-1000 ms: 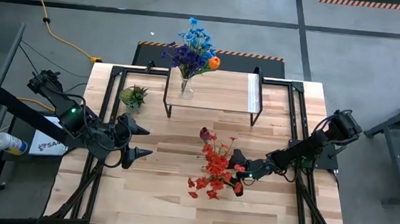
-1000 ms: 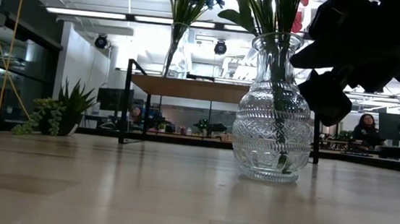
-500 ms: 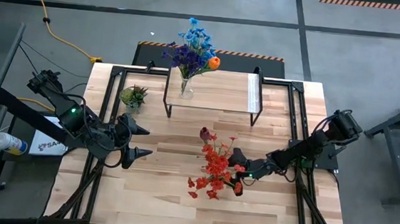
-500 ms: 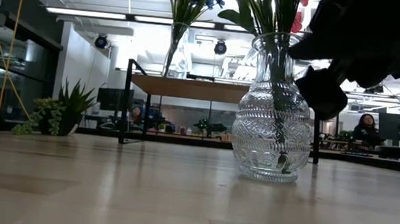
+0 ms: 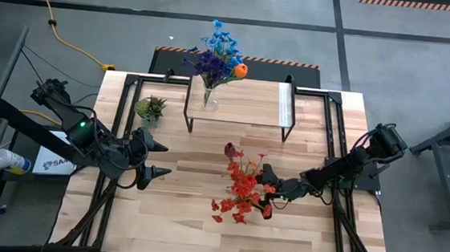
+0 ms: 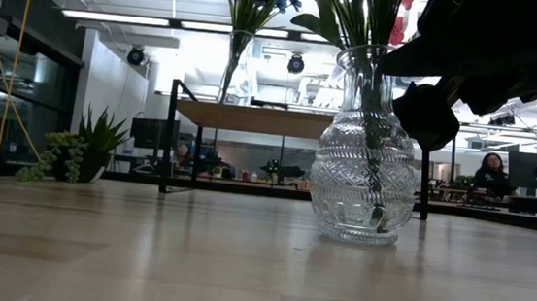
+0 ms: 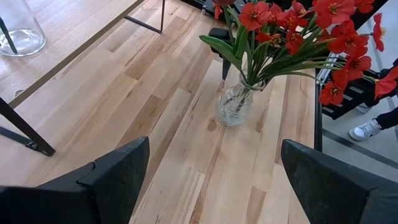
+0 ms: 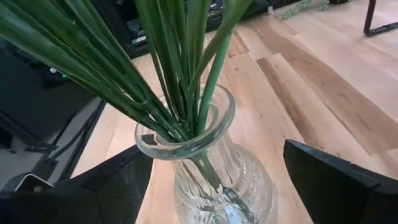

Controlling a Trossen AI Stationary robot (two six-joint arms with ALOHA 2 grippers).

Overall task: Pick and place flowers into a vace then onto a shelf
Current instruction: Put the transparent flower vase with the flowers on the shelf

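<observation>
Looking down from the high view, we've got the red flowers (image 5: 240, 193) in a glass vase (image 5: 267, 211) mid-worktop (image 5: 177, 219), in front of the shelf (image 5: 251, 102). The right gripper (image 5: 265, 180) sits right at the vase; the left gripper (image 5: 156, 158) waits well off to the vase's side, fingers apart. Low view: the vase (image 6: 363, 159) stands upright, a dark gripper just beside its neck. Left wrist view: wide-open fingers (image 7: 106, 177) facing the vase (image 7: 235, 102). Right wrist view: fingers (image 8: 115, 183) spread either side of the vase's rim (image 8: 186, 134), not touching it.
</observation>
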